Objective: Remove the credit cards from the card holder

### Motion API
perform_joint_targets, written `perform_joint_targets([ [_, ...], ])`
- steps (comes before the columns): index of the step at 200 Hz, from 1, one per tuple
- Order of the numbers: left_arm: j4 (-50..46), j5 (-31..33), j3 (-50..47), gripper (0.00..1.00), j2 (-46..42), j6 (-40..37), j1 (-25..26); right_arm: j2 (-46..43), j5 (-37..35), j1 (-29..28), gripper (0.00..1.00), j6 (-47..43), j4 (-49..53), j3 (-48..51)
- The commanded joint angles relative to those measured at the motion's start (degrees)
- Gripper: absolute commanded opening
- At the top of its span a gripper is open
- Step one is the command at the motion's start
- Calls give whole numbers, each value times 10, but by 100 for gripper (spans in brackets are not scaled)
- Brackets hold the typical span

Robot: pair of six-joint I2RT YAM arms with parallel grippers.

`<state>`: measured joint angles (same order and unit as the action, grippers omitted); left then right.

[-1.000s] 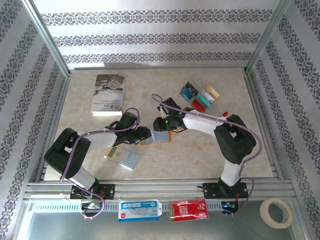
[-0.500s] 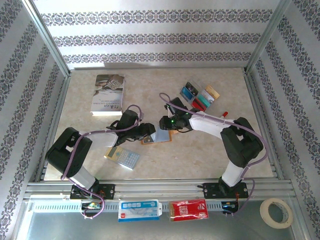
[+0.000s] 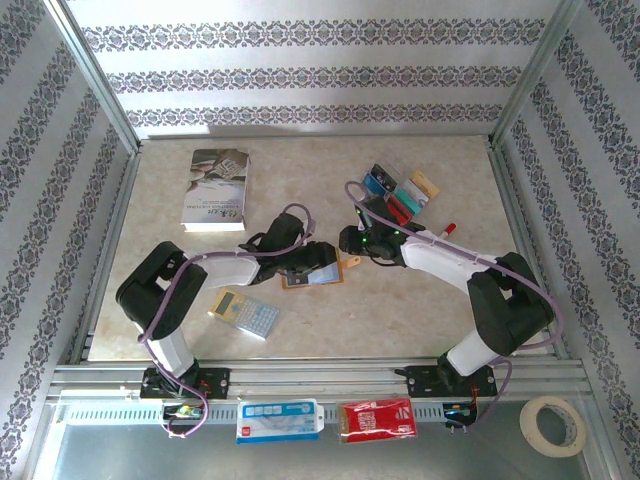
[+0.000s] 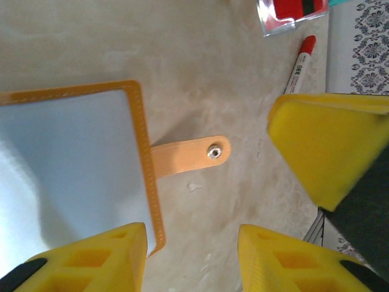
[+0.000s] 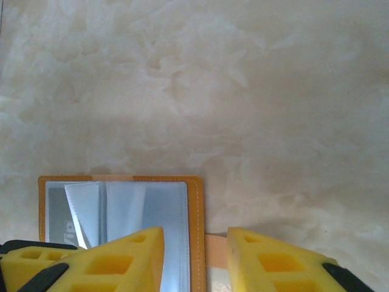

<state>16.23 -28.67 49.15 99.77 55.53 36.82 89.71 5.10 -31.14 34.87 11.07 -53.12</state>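
Looking down from the top camera, I see the card holder (image 3: 325, 274) lying open on the bench (image 3: 400, 320) between the two arms, its left part hidden under the left arm's wrist. The left pincer (image 4: 191, 258) is spread. One yellow finger overlaps the holder's near corner and the other sits over bare bench, so nothing is pinched. In that wrist view the blue-grey panel runs off the left edge, and the little tab (image 4: 191, 155) with its metal snap lies flat on the stone. The right pincer (image 5: 194, 261) is also spread, hanging just above the holder's tab side. A short strip of the tab shows in the gap between its fingers, which cut off the holder's lower edge. Through the clear pockets there I can make out a grey shape with pale lettering, but I cannot tell whether it is a card. The credit cards (image 3: 400, 193) lie well apart at the back right, overlapping so that I cannot count them. A red pen (image 3: 447, 229) lies near them, a book (image 3: 217, 188) at the back left, and a calculator (image 3: 246, 315) in front of the holder.
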Motion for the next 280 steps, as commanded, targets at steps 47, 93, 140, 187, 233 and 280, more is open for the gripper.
perform_joint_targets([
  [47,-96,33,15,46,-48,-56,5,-14,-12,5,35,8,-10,1],
  [93,-114,49,-16,46,-89,-74,-14,-8,7,4,35,6,-10,-4],
  [140,-141,102,-57,48,-139,-78,-31,-5,12,2,35,6,-10,-4],
  [187,-135,101,-60,58,-108,-72,-32,0,15,-1,35,8,-15,-5],
  [233,-103,45,-9,58,-44,-68,-26,-14,1,-1,44,11,-11,3],
  [280,-55,-2,8,58,1,-41,-18,-33,-17,0,55,8,-15,20],
])
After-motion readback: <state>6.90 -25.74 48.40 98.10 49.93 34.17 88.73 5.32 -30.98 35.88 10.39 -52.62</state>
